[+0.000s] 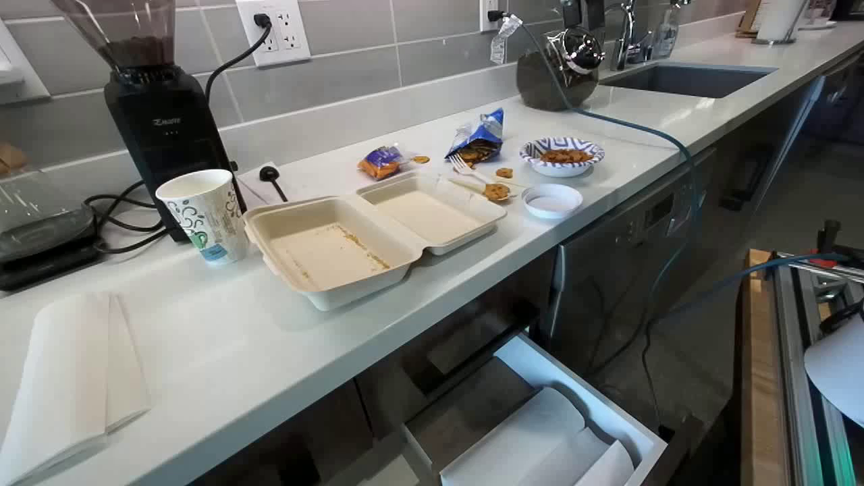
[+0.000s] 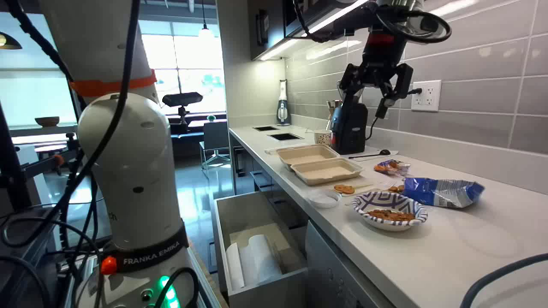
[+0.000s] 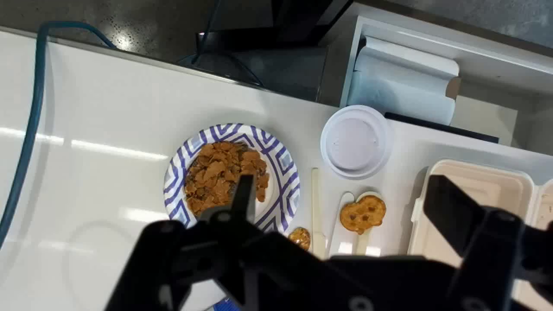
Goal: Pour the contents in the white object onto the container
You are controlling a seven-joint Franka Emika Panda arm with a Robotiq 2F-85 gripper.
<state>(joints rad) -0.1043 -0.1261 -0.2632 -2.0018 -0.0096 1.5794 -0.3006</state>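
The white object, a small, low round white cup (image 1: pixel 552 201), stands on the counter near the front edge. It also shows in an exterior view (image 2: pixel 324 199) and in the wrist view (image 3: pixel 356 141). It looks like a shallow dish or lid, and I see no brown bits in it. The container, the off-white foam clamshell box (image 1: pixel 317 253), lies open beside it with brown crumbs in one half. It also shows in an exterior view (image 2: pixel 327 171) and partly in the wrist view (image 3: pixel 479 185). My gripper (image 2: pixel 364 108) is open and empty, high above the counter; in the wrist view its fingers (image 3: pixel 343 185) are wide apart.
A blue-patterned bowl (image 3: pixel 283 172) of brown flakes stands near the cup. Pale cutlery and a pretzel snack (image 3: pixel 363 214) lie between bowl and box. A blue snack bag (image 1: pixel 480 138), tall paper cup (image 1: pixel 212 216) and black grinder (image 1: pixel 158 125) stand around. A drawer (image 2: pixel 257 205) is open below.
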